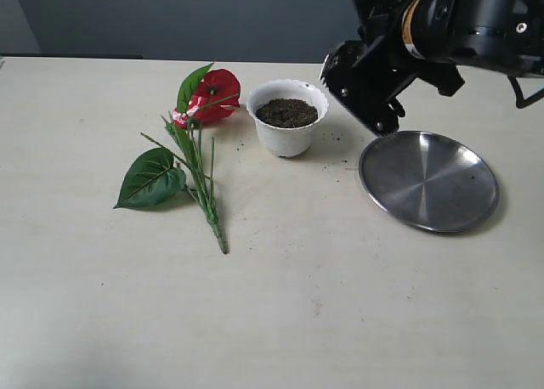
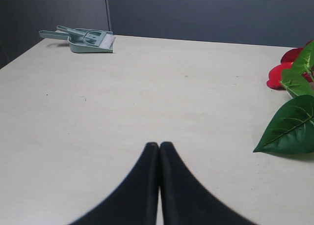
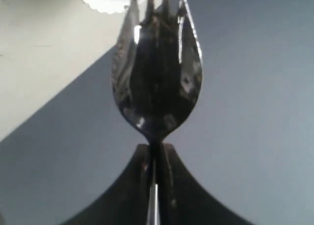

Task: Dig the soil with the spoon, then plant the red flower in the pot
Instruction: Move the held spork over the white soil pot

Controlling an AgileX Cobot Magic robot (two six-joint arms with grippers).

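Both tools are closed: the right tool (image 3: 156, 147) pinches the spoon (image 3: 157, 77) near the pot (image 1: 287, 141), the left tool (image 2: 159, 145) grips nothing.

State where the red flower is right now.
In the exterior view the red flower lies flat on the table, left of the pot, its bloom beside the pot's rim and its stem ends pointing toward the camera.

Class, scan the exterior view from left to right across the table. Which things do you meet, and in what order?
red flower → pot holding the soil → round steel plate
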